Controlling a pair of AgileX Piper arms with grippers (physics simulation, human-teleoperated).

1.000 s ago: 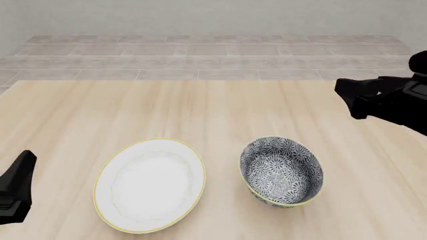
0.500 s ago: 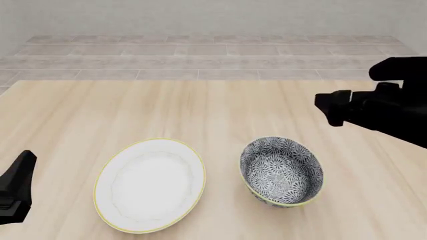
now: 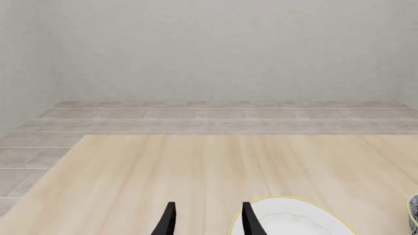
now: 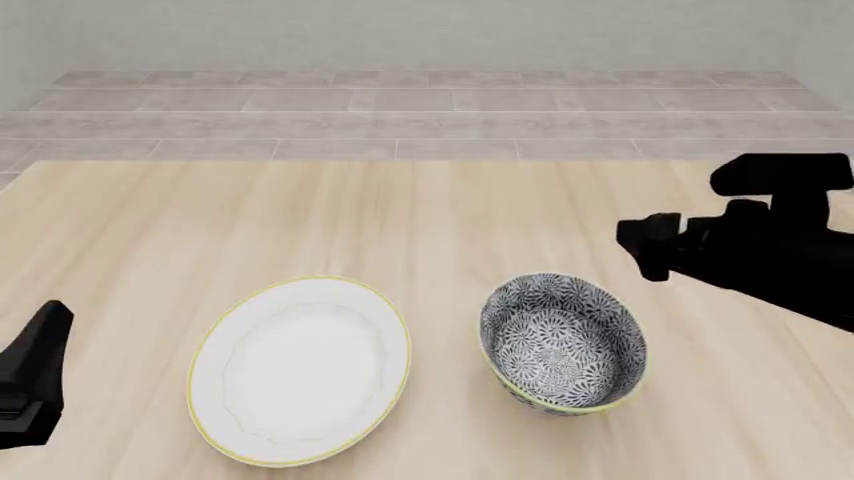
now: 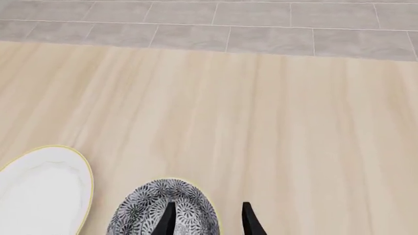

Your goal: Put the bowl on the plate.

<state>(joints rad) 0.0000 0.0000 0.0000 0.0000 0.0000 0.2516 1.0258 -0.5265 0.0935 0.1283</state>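
The bowl [image 4: 563, 342], patterned dark blue-grey and white, stands upright on the table right of centre. The white plate [image 4: 300, 370] with its yellow rim lies just left of it, a small gap between them. My right gripper [image 4: 638, 245] hovers above and behind the bowl's right side. In the right wrist view this gripper [image 5: 207, 220] is open, with the bowl [image 5: 156, 211] under its fingertips and the plate [image 5: 39, 191] beside it. My left gripper [image 4: 51, 320] rests at the table's left edge; it [image 3: 209, 223] is open and empty, beside the plate [image 3: 294, 220].
Pale wooden table [image 4: 400, 220] with a grey tiled floor [image 4: 427, 110] and a wall beyond its far edge. A sliver of the bowl [image 3: 414, 211] shows at the left wrist view's border.
My right arm has swung left and lower, ending over the table behind the bowl. Left arm, bowl and plate have not moved.
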